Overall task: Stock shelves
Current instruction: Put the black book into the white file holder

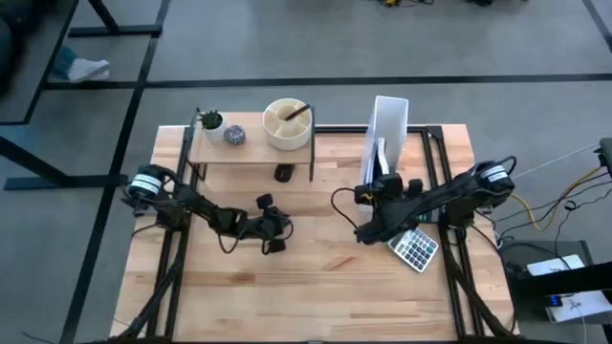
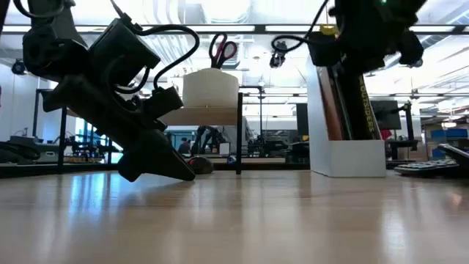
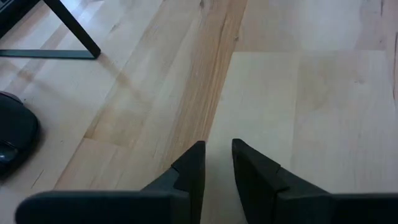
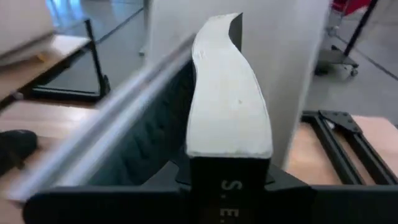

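Note:
The shelves (image 1: 251, 153) stand at the table's far left on black legs. They carry a small plant (image 1: 209, 121), a grey ball (image 1: 234, 136) and a white bowl (image 1: 287, 124). My right gripper (image 1: 380, 186) is at the white file holder (image 1: 390, 119), shut on a dark-covered book (image 4: 227, 93) with white pages. The book stands in the holder (image 2: 348, 158). My left gripper (image 1: 275, 229) sits low over the bare table near the middle. Its fingers (image 3: 219, 168) are a narrow gap apart with nothing between them. My right gripper pinches the book between its two fingers at the lettered spine (image 4: 230, 186), one finger on each cover. The fingers come from the table's right side, slanting down toward the holder. The book stands on edge, its white page edge (image 4: 227, 118) running away from the fingers into the holder.
A dark mouse (image 1: 283, 173) lies on the table under the shelves' front edge, close to my left gripper (image 3: 12, 140). A calculator (image 1: 416, 248) lies near the right arm. The table's near half is bare wood (image 1: 316, 296).

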Available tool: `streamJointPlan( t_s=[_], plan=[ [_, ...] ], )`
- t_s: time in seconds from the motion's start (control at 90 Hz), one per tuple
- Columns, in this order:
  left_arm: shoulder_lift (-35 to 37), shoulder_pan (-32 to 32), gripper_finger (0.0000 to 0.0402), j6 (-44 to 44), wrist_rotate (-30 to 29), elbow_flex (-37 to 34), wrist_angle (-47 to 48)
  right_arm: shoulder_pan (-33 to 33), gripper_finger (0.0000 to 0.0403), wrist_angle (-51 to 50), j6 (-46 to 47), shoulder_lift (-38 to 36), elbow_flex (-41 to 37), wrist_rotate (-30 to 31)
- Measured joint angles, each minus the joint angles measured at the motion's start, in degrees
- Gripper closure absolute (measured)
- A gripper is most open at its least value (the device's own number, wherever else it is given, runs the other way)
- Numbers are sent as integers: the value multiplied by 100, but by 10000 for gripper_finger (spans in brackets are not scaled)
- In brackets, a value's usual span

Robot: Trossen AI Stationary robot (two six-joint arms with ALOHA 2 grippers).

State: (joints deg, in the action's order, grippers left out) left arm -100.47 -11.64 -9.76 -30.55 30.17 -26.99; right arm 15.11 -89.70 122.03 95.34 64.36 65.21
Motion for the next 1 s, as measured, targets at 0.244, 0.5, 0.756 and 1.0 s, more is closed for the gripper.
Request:
streamJointPlan(
  t_s=[0.244, 0.5, 0.756, 1.0],
  plan=[
    [0, -2, 335, -1, 0, 0, -2, 13, 320, 21, -416, -1, 40, -877],
    [0, -2, 336, -1, 0, 0, -10, 50, 259, 24, -1442, -5, 625, -974],
    [0, -2, 336, 0, 3, 0, -14, 80, 207, 0, -2873, -27, 1466, -994],
    [0, -2, 336, -1, 5, 0, -16, 266, 193, -24, -3930, -49, 2240, -976]
  ],
)
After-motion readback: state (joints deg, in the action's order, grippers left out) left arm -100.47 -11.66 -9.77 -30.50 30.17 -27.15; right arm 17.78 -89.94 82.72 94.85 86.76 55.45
